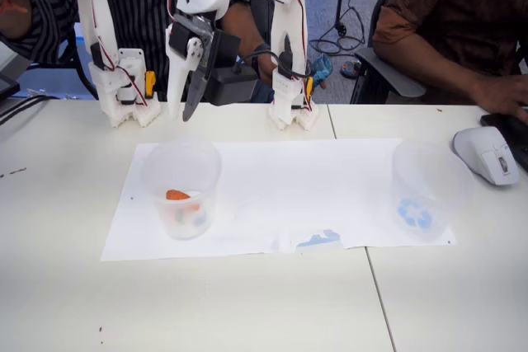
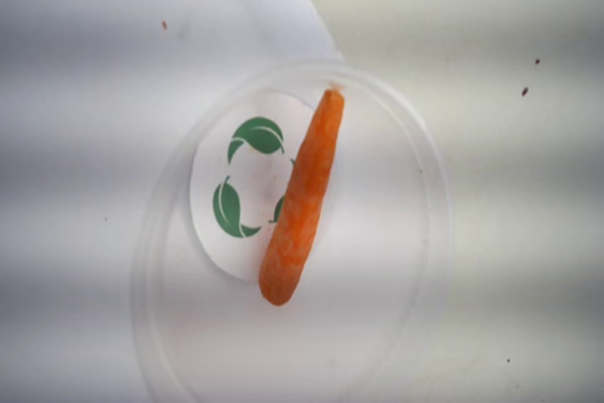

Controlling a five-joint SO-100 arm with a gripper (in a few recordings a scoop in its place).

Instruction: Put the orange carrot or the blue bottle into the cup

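With the orange carrot (image 2: 301,198) already lying inside the cup (image 1: 181,188), the placing step of the task looks done and the work in hand appears to be the arm's retreat. In the wrist view, looking straight down, the carrot leans at a slant within the clear tumbler, its thin end up against the far rim and its blunt end toward the near wall, crossing a round white base marked with a green leaf symbol (image 2: 248,176). In the fixed view the same cup stands on the left part of a white paper sheet (image 1: 280,179), a patch of orange visible through its wall. The gripper (image 1: 188,110) hangs above and just behind the cup, toward the far side of the table, touching nothing; its dark finger and white finger point downward with nothing between them, and they lie so close from this angle that whether the jaws are released or clenched cannot be told. A second clear cup (image 1: 426,189), bearing a blue recycling symbol, stands well apart on the right end of the sheet, and a small blue mark (image 1: 320,239) lies on the sheet's near edge between the two. A white computer mouse (image 1: 487,154) rests at the far right. Judged from this, the next move calls only for lifting clear without knocking the light tumbler.
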